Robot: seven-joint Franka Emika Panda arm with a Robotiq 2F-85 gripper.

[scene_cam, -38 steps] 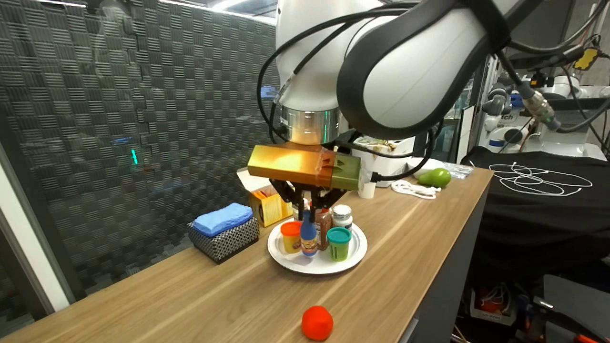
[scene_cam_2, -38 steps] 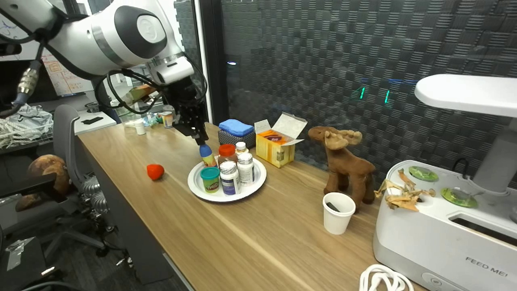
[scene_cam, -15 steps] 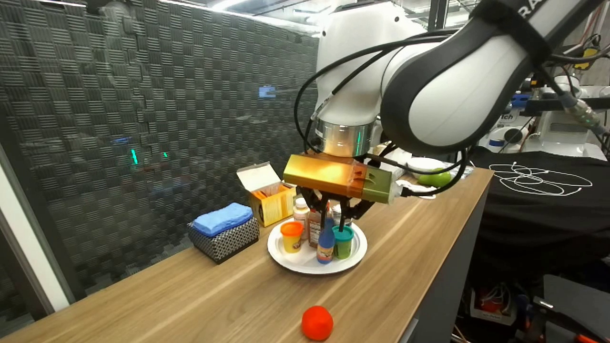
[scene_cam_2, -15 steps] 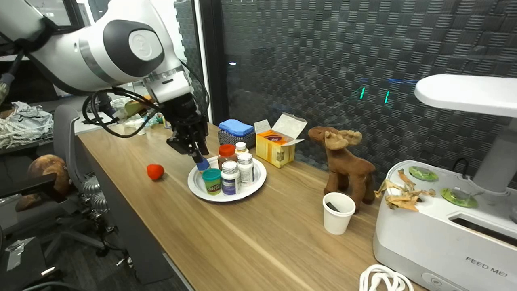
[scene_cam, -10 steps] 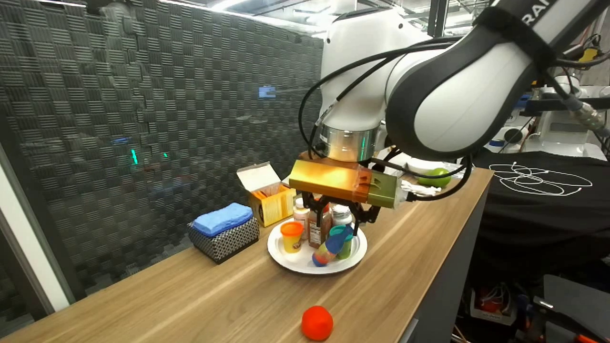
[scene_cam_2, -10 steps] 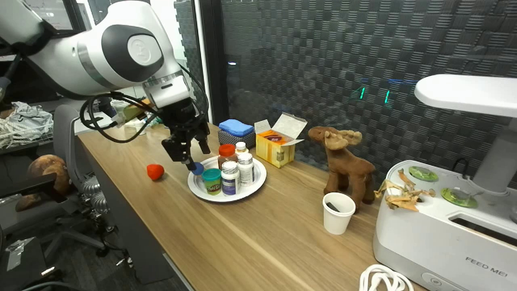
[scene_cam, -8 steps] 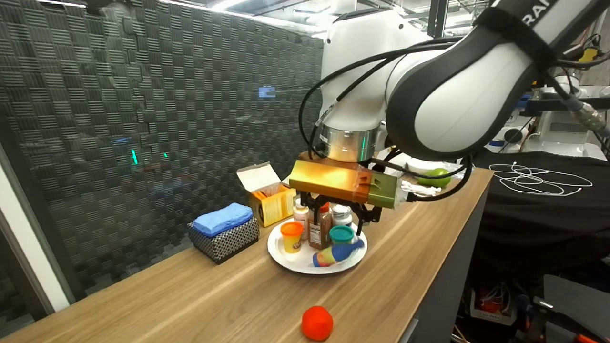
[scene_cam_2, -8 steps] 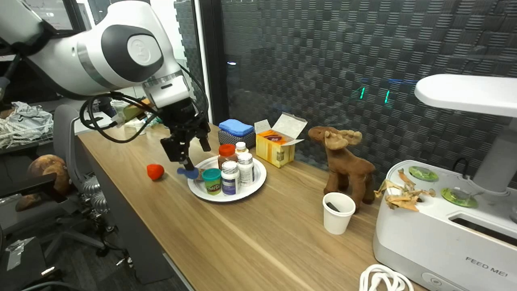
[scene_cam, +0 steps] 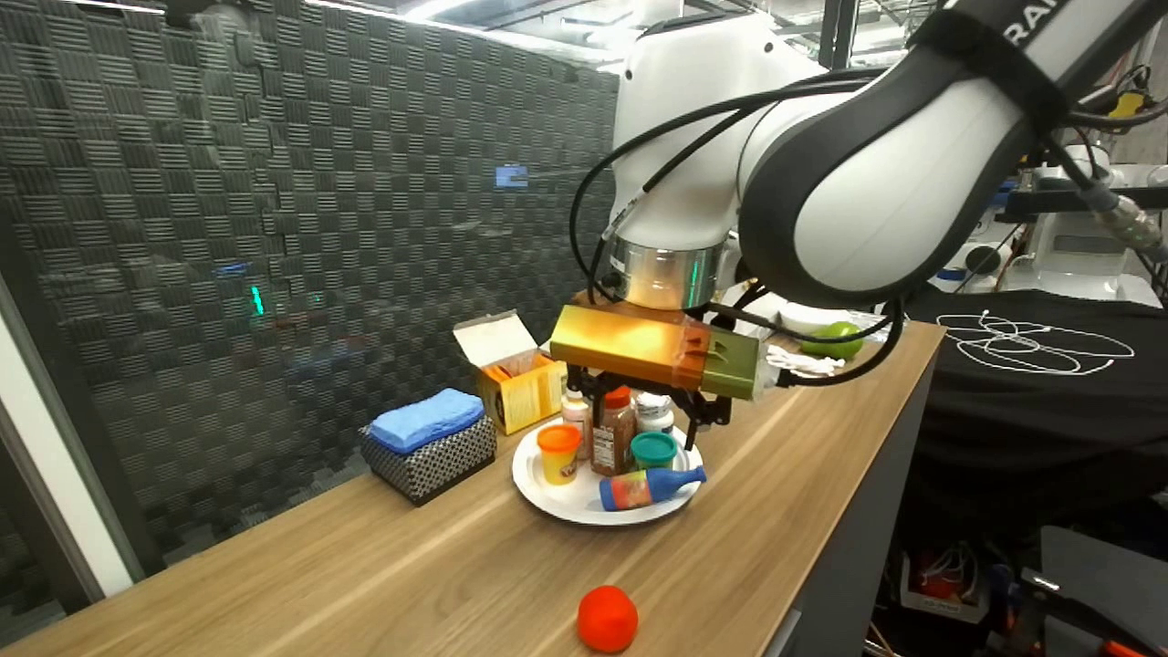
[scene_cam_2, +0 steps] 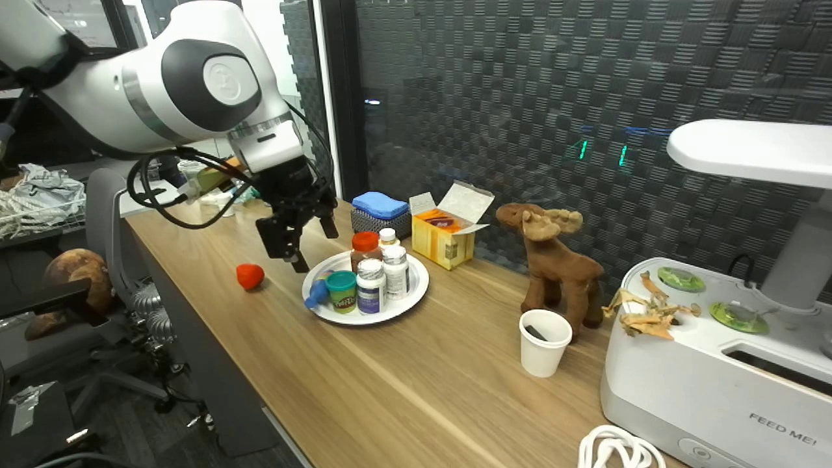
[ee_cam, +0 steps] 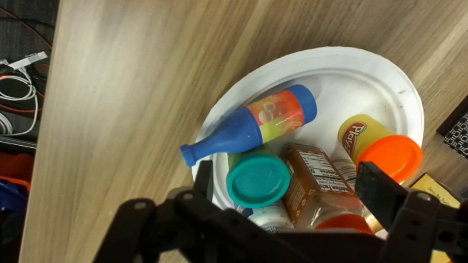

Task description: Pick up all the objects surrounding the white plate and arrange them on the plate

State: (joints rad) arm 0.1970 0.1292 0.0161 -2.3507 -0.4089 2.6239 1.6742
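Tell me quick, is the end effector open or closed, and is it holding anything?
End effector: open, holding nothing; the blue bottle lies on the white plate.

Plate [ee_cam: 347, 87] matt, paper-like; blue bottle [ee_cam: 237, 131] smooth plastic; countertop [ee_cam: 120, 109] wood-grained; moose [scene_cam_2: 562, 266] plush.

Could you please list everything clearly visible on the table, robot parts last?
Plate: one, white, on table
Toy bottle: one, blue, lying on plate
Tubs: two, green and yellow, on plate
Jar: one, brown, on plate
Bottles: three, mostly white, on plate
Round object: one, red, on table
Patterned box: one, dark, on table
Pad: one, blue, on patterned box
Carton: one, yellow, on table
Cup: one, white, on table
Moose toy: one, brown, beside cup
Planter: one, white, on table
Cord: one, white, near planter
Fruit: one, green, near cord
Arm: one, mostly white, above plate
Gripper: one, black, open, above plate
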